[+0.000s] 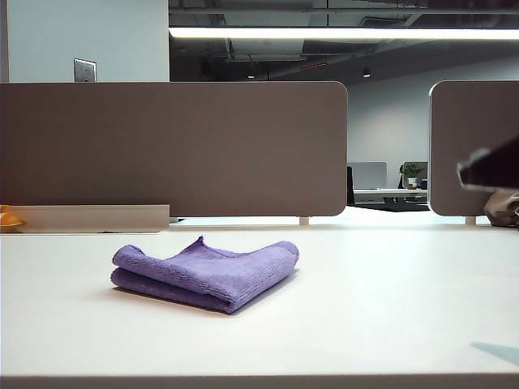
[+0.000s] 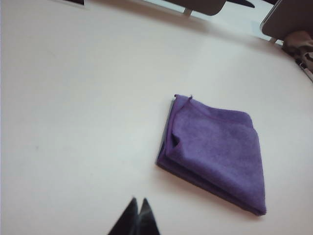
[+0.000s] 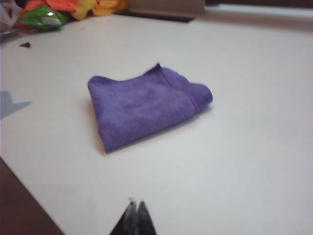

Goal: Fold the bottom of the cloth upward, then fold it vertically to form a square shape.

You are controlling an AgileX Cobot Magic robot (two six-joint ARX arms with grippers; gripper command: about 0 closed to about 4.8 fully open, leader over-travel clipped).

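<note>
Exterior view: the cloth [image 1: 207, 274] lay folded into a squarish, layered pad on the white table [image 1: 389, 308], a bit left of the middle, one stitched corner poking up at the far edge. A dark blurred shape at the right edge looked like part of an arm; couldn't tell more, and neither gripper showed clearly here. Grey divider panels [image 1: 174, 150] stood behind the table, a brownish lumpy object [image 1: 503, 209] sat at the far right edge, something orange at the far left edge. Left wrist view: the left gripper [image 2: 137, 208] had its two dark fingertips pressed together, nothing between them, up off the table. The cloth [image 2: 215, 152] was ahead of the tips and off to one side, well apart from them, no contact; stacked layers visible along its nearer edge, a loose thread at one corner. The brownish object [image 2: 299, 43] sat far beyond it near the panel feet. Right wrist view: the right gripper [image 3: 135, 211] was likewise closed, tips touching, empty, raised above the table. The cloth [image 3: 144, 105] lay straight ahead of the tips, clear of them, fold edge rounded on one side. Colourful packets [image 3: 54, 12] were piled at the far corner beyond it.
</note>
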